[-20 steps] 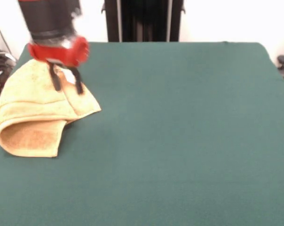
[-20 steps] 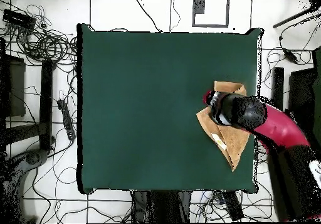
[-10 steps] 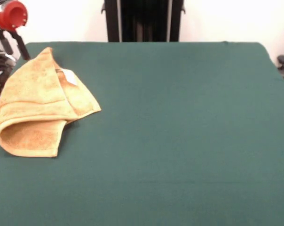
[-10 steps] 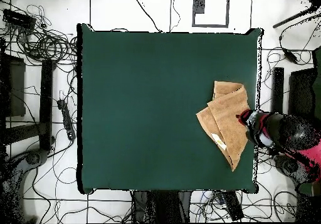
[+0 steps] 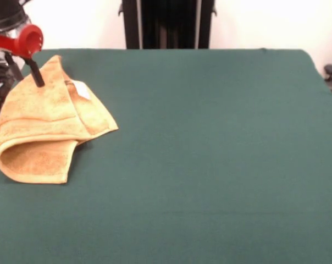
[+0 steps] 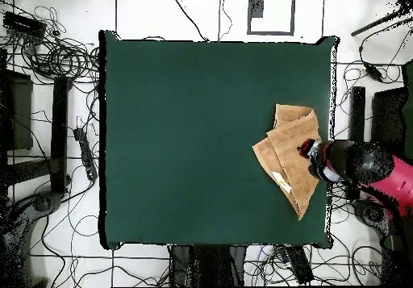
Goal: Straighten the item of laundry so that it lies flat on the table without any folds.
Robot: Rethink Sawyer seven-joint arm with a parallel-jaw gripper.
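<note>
the table point(image 5: 210, 154) is covered in dark green cloth, and the folded towel point(image 5: 45, 129) is seen at its nine o'clock edge in the front view. the gripper point(image 5: 23, 69) is held at the towel's eleven o'clock corner, both dark fingers in the air, clear of the tip; whether the fingers are apart or together cannot be told.

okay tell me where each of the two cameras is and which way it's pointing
Front view: sits across the table from the robot, facing its pedestal at the top; it shows the folded towel at left and the gripper at the top left corner.
Overhead view: hangs above the table, looking straight down, robot base at the bottom; the red and black arm comes in from the right, its gripper at the towel's edge.
Shared: both show table, towel and gripper, turned half round against each other.
</note>
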